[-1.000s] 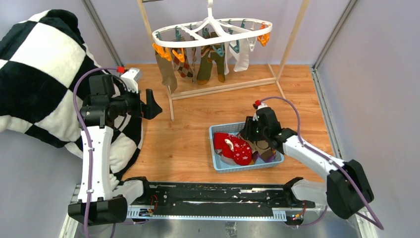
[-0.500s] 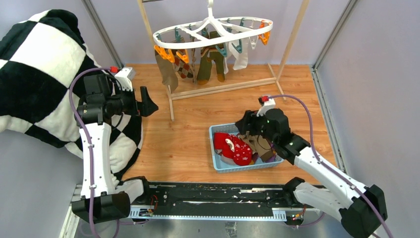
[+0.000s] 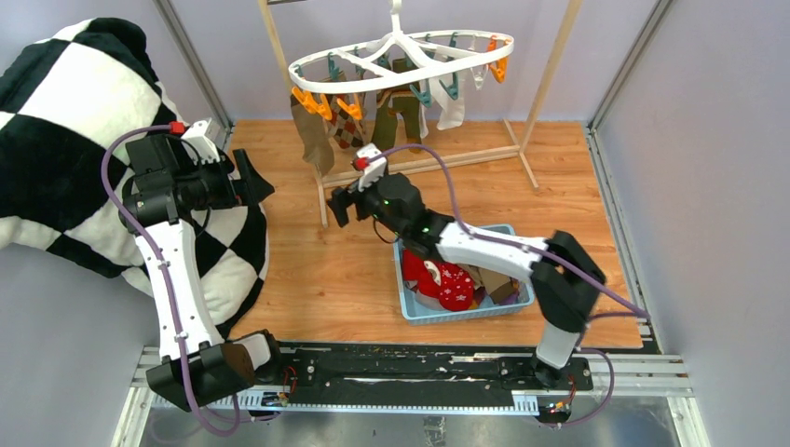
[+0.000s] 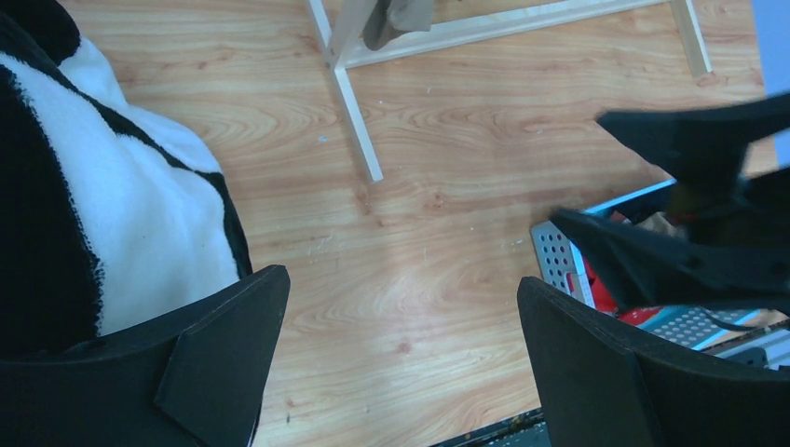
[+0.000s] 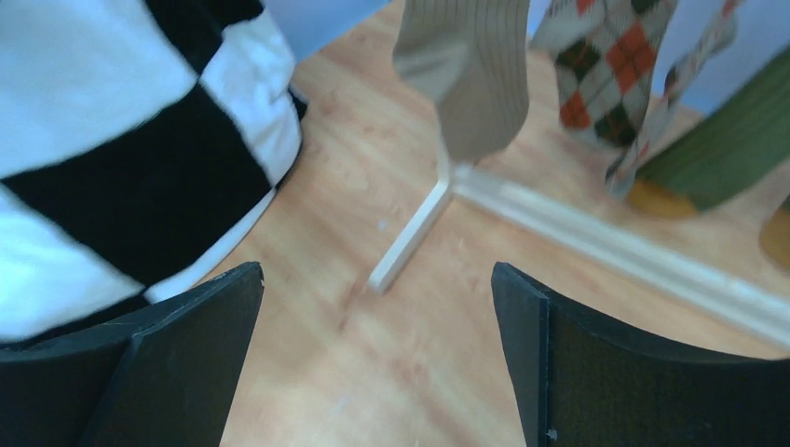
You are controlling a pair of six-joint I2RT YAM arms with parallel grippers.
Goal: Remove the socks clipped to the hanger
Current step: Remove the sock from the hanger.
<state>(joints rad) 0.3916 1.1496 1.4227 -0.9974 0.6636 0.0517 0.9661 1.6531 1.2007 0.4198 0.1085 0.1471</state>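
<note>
The white oval hanger (image 3: 401,58) hangs from the wooden rack at the back. Several socks are clipped under it: a taupe one (image 3: 312,140), an argyle one (image 3: 347,126), an olive pair (image 3: 396,112) and a white one (image 3: 452,110). My right gripper (image 3: 340,203) is open and empty, low over the floor just in front of the taupe sock (image 5: 470,74) and the argyle sock (image 5: 615,65); nothing lies between its jaws (image 5: 377,317). My left gripper (image 3: 256,179) hovers open and empty (image 4: 401,317) beside the blanket.
A blue basket (image 3: 466,312) at centre right holds red socks (image 3: 438,279) and others. The checked blanket (image 3: 74,140) fills the left side. The rack's foot bar (image 3: 322,200) runs forward beside my right gripper; its base rail (image 3: 429,163) crosses behind.
My right gripper rose out of the basket, opened wide and swung left toward the rack's foot, under the hanging socks. The left arm drew back slightly to the left.
</note>
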